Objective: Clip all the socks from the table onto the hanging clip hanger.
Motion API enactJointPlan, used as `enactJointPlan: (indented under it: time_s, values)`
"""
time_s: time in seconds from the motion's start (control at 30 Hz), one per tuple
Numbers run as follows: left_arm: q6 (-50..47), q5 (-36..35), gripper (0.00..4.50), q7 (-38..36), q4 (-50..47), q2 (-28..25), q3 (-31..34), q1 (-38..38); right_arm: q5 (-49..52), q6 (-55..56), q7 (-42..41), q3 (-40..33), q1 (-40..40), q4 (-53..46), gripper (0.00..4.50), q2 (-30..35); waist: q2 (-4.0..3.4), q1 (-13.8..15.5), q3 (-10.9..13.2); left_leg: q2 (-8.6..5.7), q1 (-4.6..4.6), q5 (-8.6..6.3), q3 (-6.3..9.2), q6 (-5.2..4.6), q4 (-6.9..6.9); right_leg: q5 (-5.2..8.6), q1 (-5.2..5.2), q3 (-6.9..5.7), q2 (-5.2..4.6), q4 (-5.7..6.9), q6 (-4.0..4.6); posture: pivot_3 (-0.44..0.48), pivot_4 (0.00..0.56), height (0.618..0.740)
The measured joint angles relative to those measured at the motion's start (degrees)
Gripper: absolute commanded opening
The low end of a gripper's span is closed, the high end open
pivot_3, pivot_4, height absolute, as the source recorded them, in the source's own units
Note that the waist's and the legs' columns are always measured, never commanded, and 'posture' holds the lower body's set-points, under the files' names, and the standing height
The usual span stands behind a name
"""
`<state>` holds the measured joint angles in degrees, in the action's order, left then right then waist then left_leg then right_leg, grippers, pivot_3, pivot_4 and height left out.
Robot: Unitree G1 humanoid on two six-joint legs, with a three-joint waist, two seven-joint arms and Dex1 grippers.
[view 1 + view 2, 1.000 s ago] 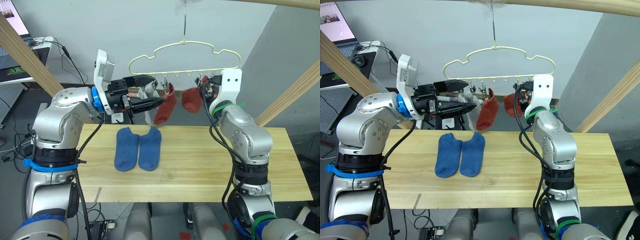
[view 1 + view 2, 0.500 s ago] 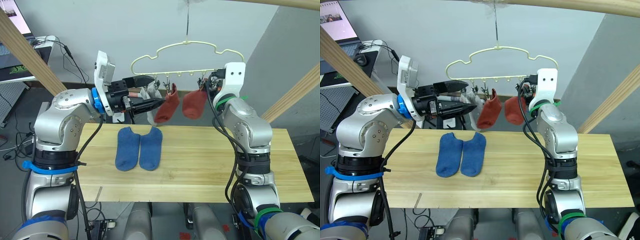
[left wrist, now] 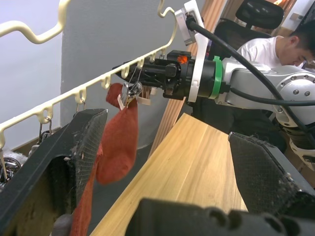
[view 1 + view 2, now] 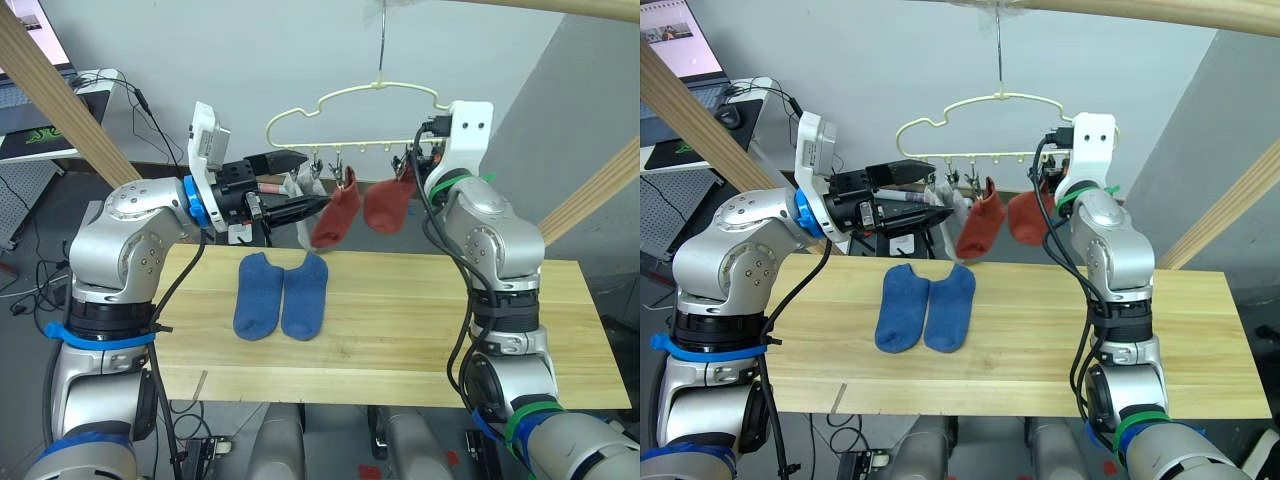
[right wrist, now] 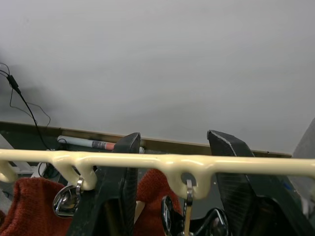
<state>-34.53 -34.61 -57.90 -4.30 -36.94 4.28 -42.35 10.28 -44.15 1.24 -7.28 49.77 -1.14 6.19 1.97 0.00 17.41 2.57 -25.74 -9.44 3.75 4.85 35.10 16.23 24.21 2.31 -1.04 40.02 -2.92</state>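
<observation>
The pale yellow clip hanger (image 4: pixel 372 96) hangs on its hook above the table (image 4: pixel 420 320). Two brick red socks (image 4: pixel 335 215) (image 4: pixel 388 204) dangle from its silver clips. Light grey socks (image 4: pixel 303 184) hang further left, partly hidden by my left gripper (image 4: pixel 313 182), which is open beside the nearer red sock. My right gripper (image 5: pixel 174 138) is open at the lower bar, its fingers (image 5: pixel 119 183) on either side of a clip (image 5: pixel 187 197) above the other red sock. Two blue socks (image 4: pixel 258 295) (image 4: pixel 304 294) lie flat, side by side on the table's left half.
Round wooden frame poles slant down at the left (image 4: pixel 50 90) and the right (image 4: pixel 590 195). A desk with a laptop (image 4: pixel 680 40) and cables stands at the back left. A seated person (image 3: pixel 275 44) is behind the right arm.
My right arm has lifted, bringing its gripper up to the hanger's bar, and the right-hand red sock still hangs from its clip. The left arm and the blue socks have stayed put. The camera shifted slightly.
</observation>
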Motion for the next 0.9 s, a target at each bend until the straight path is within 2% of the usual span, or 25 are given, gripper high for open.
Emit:
enactJointPlan:
  time_s: [0.63, 0.7, 0.9]
  values:
    - [0.0, 0.0, 4.49, 1.0, -0.7, 0.1, -0.5, 0.0, -0.1, -0.9, 0.6, -0.4, -1.3, -0.3, 2.25, 0.1, 0.00, 0.0, 0.0, 0.00, 0.00, 0.00, 0.00, 0.00, 0.00, 0.00, 0.00, 0.00, 0.00, 0.00, 0.00, 0.141, 0.221, 0.740]
    - [0.0, 0.0, 4.49, 1.0, -0.7, 0.1, -0.5, 0.0, -0.1, -1.3, 0.6, -0.4, -1.3, -0.4, 2.61, 0.1, 0.00, 0.0, 0.0, 0.00, 0.00, 0.00, 0.00, 0.00, 0.00, 0.00, 0.00, 0.00, 0.00, 0.00, 0.00, 0.141, 0.221, 0.740]
    - [0.0, 0.0, 4.49, 1.1, -0.7, 0.1, -0.5, 0.0, -0.1, -1.6, 1.4, -0.4, -1.3, -0.8, 2.61, 0.1, 0.00, 0.0, 0.0, 0.00, 0.00, 0.00, 0.00, 0.00, 0.00, 0.00, 0.00, 0.00, 0.00, 0.00, 0.00, 0.141, 0.222, 0.740]
